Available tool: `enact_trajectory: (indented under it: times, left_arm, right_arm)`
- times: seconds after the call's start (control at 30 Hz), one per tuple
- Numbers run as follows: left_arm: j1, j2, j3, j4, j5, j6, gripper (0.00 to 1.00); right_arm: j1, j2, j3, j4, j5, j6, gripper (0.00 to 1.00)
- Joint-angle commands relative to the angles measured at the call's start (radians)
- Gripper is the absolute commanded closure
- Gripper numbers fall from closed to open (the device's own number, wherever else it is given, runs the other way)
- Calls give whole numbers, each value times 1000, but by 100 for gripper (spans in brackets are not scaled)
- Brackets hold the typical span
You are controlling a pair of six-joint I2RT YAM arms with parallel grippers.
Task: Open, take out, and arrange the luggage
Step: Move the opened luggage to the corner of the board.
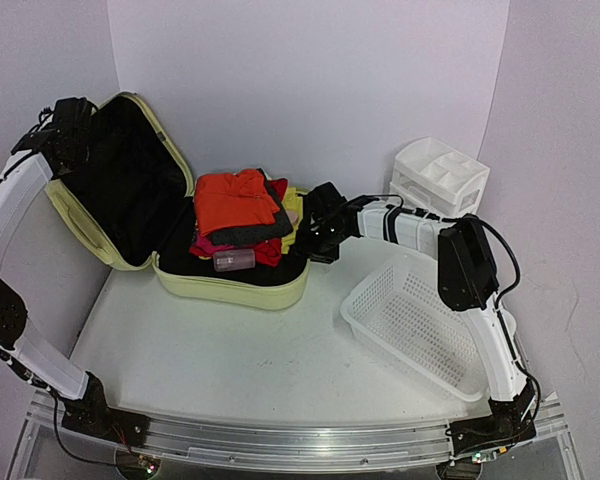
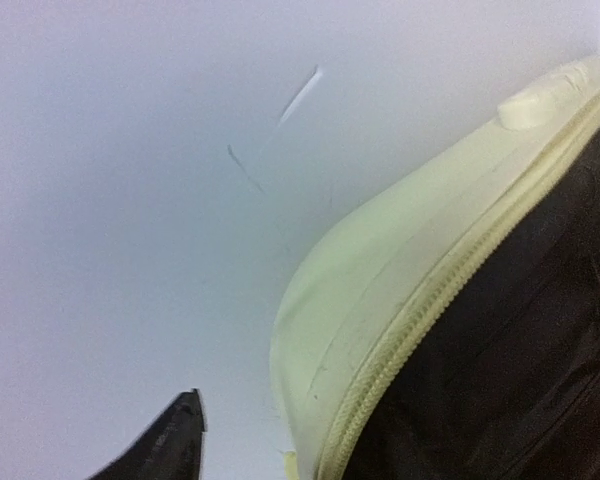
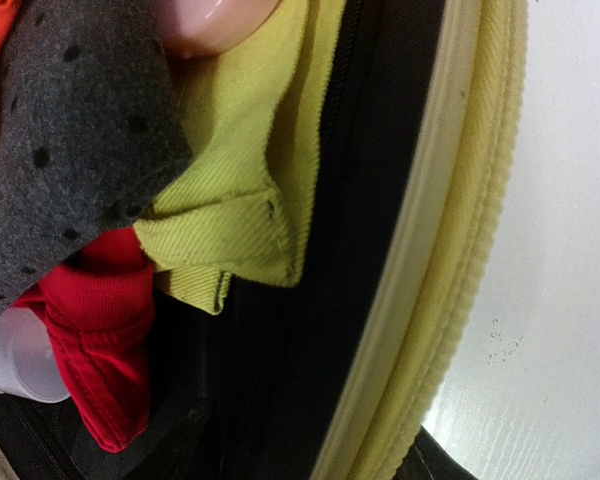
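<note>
The luggage (image 1: 230,285), a pale yellow-green suitcase, lies open at the back left with its black-lined lid (image 1: 120,180) standing up. Folded clothes (image 1: 242,205) in orange, grey, red and yellow fill the base, with a small pink bottle (image 1: 233,260) in front of them. My left gripper (image 1: 65,122) is at the lid's top corner, open. One finger (image 2: 170,445) shows apart from the lid rim (image 2: 370,300); the other is hidden. My right gripper (image 1: 325,238) straddles the base's right rim (image 3: 420,300), one fingertip (image 3: 442,466) outside, and looks shut on it.
A white mesh basket (image 1: 420,320) lies on the table at the right, close to the right arm. A white drawer organizer (image 1: 438,178) stands at the back right. Walls close in on the left, back and right.
</note>
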Motion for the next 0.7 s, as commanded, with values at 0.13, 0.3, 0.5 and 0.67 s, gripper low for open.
enact_trajectory:
  times: [0.13,0.3,0.5,0.67]
  left_arm:
    - [-4,-11,72,71,-2,72,99]
    - [-62,-67,29,186,-28,190,100]
    - [-188,-103,-32,482,-155,501,100]
    - [-190,-115,-34,522,-132,555,100]
  right_arm:
    - [129,-13,14,176,-250,0,50]
    - [130,6,36,182,-261,19,50]
    - [142,21,62,201,-274,50,51]
    - [173,39,101,216,-267,66,51]
